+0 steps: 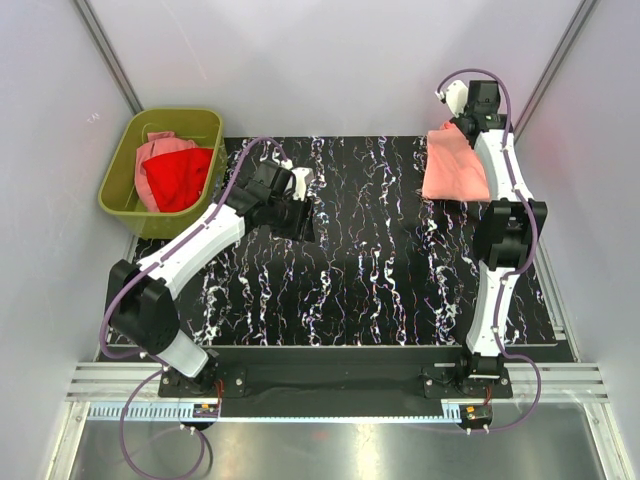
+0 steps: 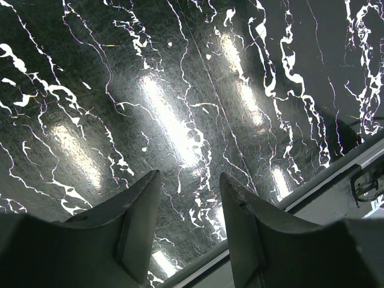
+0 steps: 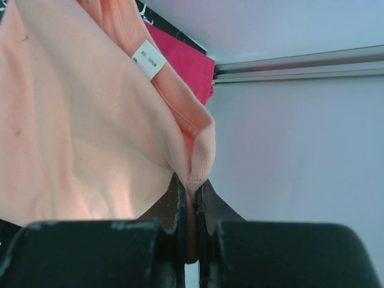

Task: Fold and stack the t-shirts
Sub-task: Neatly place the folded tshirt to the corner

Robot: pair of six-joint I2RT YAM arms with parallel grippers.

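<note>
- Pinching a fold of the soft salmon-peach cloth t-shirt [image 3: 90,132], the right gripper [image 3: 191,204] has its two black fingers pressed together on the fabric, low in the centre of the right wrist view.
- In the top view that salmon-peach t-shirt [image 1: 455,165] hangs in the upper right of the frame, bunched below the right gripper [image 1: 462,125] and over the far right corner of the black white-veined marbled table mat [image 1: 380,280].
- A small white sewn-in label [image 3: 149,59] shows on the shirt's seam, upper centre of the right wrist view.
- Beyond the shirt, at the top centre of that view, a flat piece of magenta-pink cloth [image 3: 183,66] lies beside a strip of the mat; how it is folded cannot be told.
- The left gripper [image 2: 187,180] is spread, its dark fingers apart with nothing between them, above bare mat near the mat's middle.
- In the top view the left gripper [image 1: 300,215] sits left of centre, well apart from the salmon-peach shirt.
- An olive-green rectangular plastic bin [image 1: 115,185] stands at the upper left, off the mat's corner.
- Inside it lie a crumpled red cloth t-shirt [image 1: 178,178] and, behind it, a dusty pink cloth t-shirt [image 1: 160,150], touching each other.
</note>
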